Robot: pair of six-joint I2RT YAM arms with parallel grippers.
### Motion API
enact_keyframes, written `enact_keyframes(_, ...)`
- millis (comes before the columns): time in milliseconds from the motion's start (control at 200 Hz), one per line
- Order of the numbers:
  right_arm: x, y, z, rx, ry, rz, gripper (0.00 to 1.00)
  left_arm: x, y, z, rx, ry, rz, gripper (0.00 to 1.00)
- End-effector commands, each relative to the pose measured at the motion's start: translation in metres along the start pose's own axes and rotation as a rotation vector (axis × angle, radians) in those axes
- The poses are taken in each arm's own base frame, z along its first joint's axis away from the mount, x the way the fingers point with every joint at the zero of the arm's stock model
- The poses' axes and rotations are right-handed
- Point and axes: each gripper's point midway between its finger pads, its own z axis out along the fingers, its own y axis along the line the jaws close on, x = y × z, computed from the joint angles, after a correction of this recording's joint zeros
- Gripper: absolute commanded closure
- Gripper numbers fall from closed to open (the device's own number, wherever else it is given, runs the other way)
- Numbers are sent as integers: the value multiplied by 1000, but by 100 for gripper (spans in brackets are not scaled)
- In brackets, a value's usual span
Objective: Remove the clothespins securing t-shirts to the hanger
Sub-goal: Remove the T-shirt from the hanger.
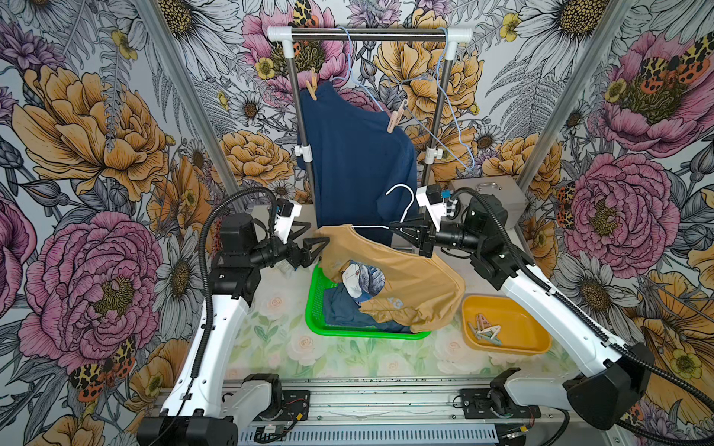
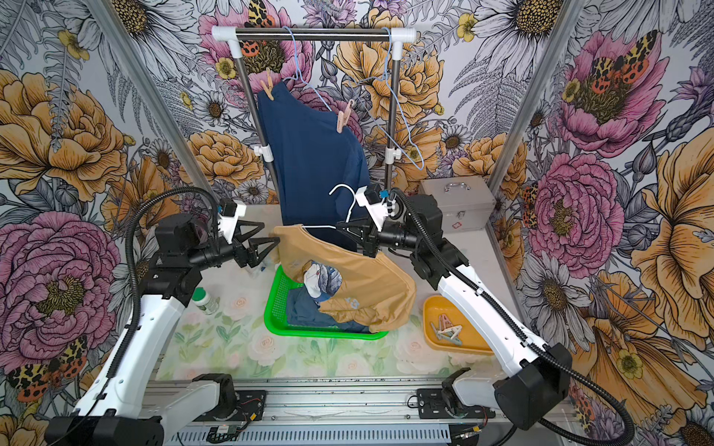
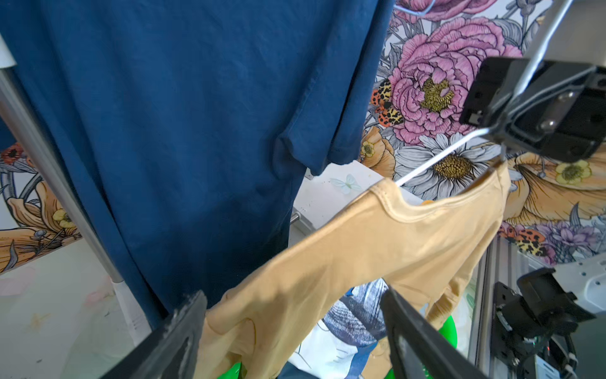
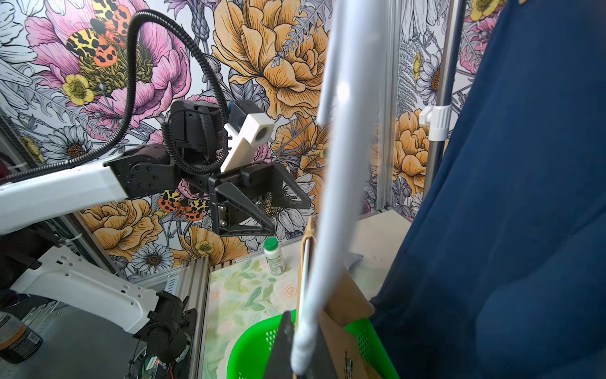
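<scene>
At five o'clock, pastel plastic clothespins [image 1: 485, 328] lay binned; two peach pegs [image 1: 311, 89] were left at twelve; my right gripper [image 1: 398, 228] clamped the white wire hanger [image 4: 341, 164], left gripper [image 1: 318, 232] gaped.

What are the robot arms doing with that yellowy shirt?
The right gripper is shut on the white hanger carrying the tan shirt, above the green basket. The left gripper is open beside the shirt's shoulder. Behind, a navy shirt hangs on the rack with two clothespins clipped on it; other clothespins lie in the yellow tray.
</scene>
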Motion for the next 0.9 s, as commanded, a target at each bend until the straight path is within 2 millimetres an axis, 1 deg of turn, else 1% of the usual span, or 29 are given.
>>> enact_keyframes(0, -13, 22, -15, -63, -35, -85, 100, 20, -6, 8, 103, 32, 42, 16)
enact_keyframes(140, -11, 25, -22, -67, -37, -97, 100, 35, -8, 17, 123, 61, 110, 17)
enact_keyframes(185, -11, 26, -23, -71, -37, -99, 100, 38, -8, 23, 124, 75, 119, 19)
enact_keyframes(255, -11, 26, -24, -74, -38, -103, 100, 38, -11, 30, 146, 85, 129, 25)
enact_keyframes(320, -11, 25, -25, -68, -39, -106, 100, 38, -13, 36, 146, 94, 139, 37)
enact_keyframes(360, -11, 24, -27, -61, -40, -109, 100, 38, -14, 38, 145, 97, 148, 48)
enact_keyframes(415, -10, 21, -28, -47, -40, -112, 100, 35, -13, 37, 130, 95, 155, 62)
enact_keyframes(485, -7, 16, -32, -20, -39, -120, 100, 32, -12, 35, 113, 91, 150, 77)
enact_keyframes(550, -5, 13, -35, 2, -39, -133, 100, 30, -11, 34, 108, 86, 145, 87)
enact_keyframes(620, -3, 11, -40, 17, -40, -150, 100, 28, -8, 33, 95, 85, 124, 92)
enact_keyframes(685, -1, 11, -44, 32, -42, -173, 100, 25, -3, 33, 80, 85, 77, 100)
enact_keyframes(795, 4, 8, -54, 55, -40, -191, 100, 20, 4, 34, 63, 79, 10, 100)
enact_keyframes(895, 6, 10, -62, 60, -44, -198, 100, 13, 17, 31, 11, 37, -41, 100)
